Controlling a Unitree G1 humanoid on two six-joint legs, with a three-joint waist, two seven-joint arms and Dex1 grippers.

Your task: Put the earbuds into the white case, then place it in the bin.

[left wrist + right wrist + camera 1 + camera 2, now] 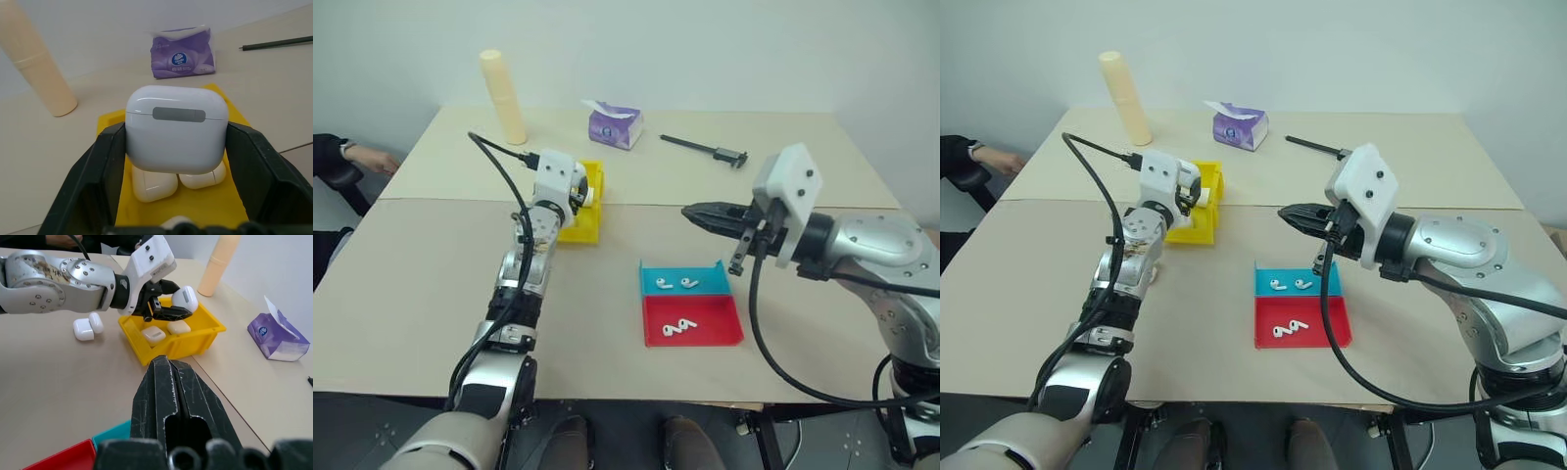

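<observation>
White case (177, 128) gripped by left end effector (168, 303) | over bin (195, 340), three cases inside

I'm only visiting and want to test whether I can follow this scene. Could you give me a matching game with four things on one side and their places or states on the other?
Things:
1. white case
2. earbuds
3. right gripper
4. cream cylinder

Places or states:
A. shut, holding nothing
B. between the fingers of the left gripper, above the yellow bin
C. standing upright near the table's far left corner
D. lying in the blue-and-red tray

Pairs: 1-B, 2-D, 3-A, 4-C
</observation>
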